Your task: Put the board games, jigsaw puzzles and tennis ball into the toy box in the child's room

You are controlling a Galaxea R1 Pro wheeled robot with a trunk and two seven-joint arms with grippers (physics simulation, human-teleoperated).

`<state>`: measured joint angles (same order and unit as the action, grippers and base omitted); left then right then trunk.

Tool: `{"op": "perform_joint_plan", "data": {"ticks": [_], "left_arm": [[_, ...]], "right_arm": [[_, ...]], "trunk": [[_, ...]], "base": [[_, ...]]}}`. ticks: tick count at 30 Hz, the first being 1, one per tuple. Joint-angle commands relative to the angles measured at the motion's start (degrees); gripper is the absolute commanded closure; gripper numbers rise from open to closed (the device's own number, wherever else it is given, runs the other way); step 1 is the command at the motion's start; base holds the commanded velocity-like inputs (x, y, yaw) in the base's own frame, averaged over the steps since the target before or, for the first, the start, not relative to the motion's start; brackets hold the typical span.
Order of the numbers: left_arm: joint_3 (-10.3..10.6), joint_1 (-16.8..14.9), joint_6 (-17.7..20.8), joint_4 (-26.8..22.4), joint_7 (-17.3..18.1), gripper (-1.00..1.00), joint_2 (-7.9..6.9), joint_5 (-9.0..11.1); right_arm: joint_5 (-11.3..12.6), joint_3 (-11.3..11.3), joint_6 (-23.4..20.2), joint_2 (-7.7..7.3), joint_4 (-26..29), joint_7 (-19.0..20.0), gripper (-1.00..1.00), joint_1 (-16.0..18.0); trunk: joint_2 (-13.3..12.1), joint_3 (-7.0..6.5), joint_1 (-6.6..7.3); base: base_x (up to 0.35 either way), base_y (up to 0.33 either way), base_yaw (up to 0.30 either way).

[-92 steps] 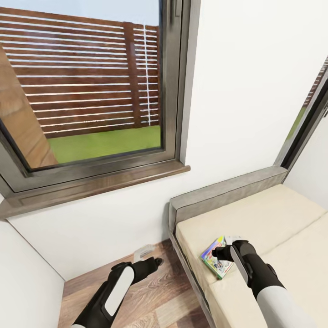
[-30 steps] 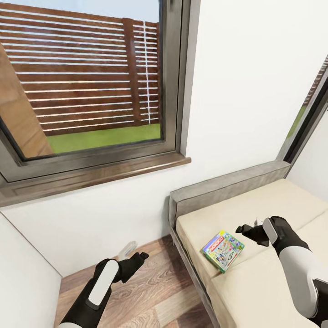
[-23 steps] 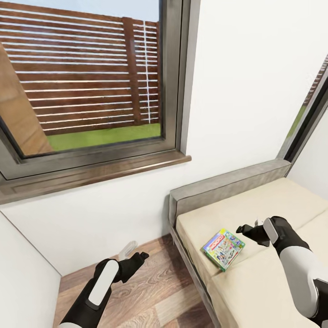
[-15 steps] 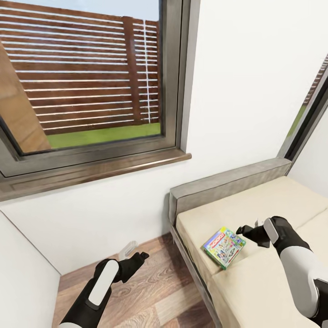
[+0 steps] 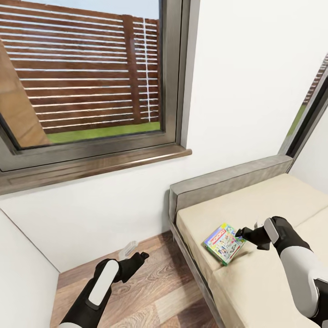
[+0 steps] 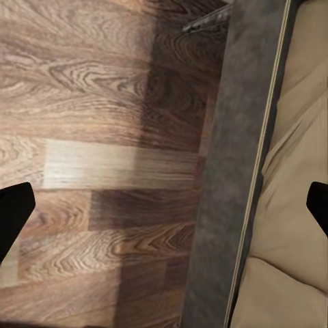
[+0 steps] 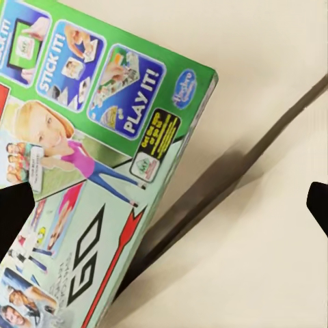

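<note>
1. White walls meet at a corner of the child's room, with a grey-framed window [image 5: 91, 77] looking out on a slatted wooden fence and a strip of grass; a wood-plank floor [image 5: 150, 291] runs below it.
2. Against the wall stands the bed [image 5: 255, 200], with a grey headboard and frame and a beige mattress in two sections.
3. One board game [image 5: 223, 243], a flat green-edged box with bright printed pictures, lies flat on the mattress near the bed's floor-side edge, turned at an angle.
4. In the right wrist view the box [image 7: 89, 171] shows "PLAY IT!", "STICK IT!" and "GO" on its face, beside the seam between the mattress sections.
5. Just beside the game's far corner, the right gripper [image 5: 243, 233] hangs over the mattress; its dark fingertips [image 7: 15, 215] stand wide apart at the edges of the wrist picture, holding nothing.
6. Over the floor beside the bed frame hangs the left gripper [image 5: 142, 256], its fingers [image 6: 14, 212] likewise spread wide and empty.
</note>
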<state>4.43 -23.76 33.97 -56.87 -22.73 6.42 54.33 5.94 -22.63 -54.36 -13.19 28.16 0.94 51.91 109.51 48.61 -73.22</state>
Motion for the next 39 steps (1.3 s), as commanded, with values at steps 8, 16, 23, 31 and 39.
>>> {"op": "perform_joint_plan", "data": {"ticks": [8,16,23,31,39], "left_arm": [[0.1,0.0,0.0,-0.1,-0.6,-1.00,0.01,0.6],[0.1,0.0,0.0,-0.1,-0.6,-1.00,0.00,0.6],[0.1,0.0,0.0,-0.1,-0.6,-1.00,0.00,0.6],[0.1,0.0,0.0,-0.1,-0.6,-1.00,-0.01,0.6],[0.2,0.0,0.0,-0.1,-0.6,-1.00,-0.01,0.6]], "right_arm": [[0.1,-0.2,-0.5,0.04,0.1,0.5,-1.00,0.0],[0.1,0.1,-0.4,0.02,0.3,4.9,-1.00,0.0],[0.0,0.4,-0.3,-0.05,0.4,8.6,-1.00,0.0],[-0.1,0.4,-0.1,-0.28,0.5,10.3,-1.00,-0.1],[-0.1,0.4,0.1,-0.32,0.5,10.6,-1.00,-0.1]], "trunk": [[0.0,0.06,0.00],[0.0,0.06,0.00],[0.0,0.06,0.00],[0.0,0.06,0.00],[0.0,0.06,0.00]], "base": [[0.000,0.000,0.000],[0.000,0.000,0.000],[0.000,0.000,0.000],[0.000,0.000,0.000],[0.000,0.000,0.000]]}}
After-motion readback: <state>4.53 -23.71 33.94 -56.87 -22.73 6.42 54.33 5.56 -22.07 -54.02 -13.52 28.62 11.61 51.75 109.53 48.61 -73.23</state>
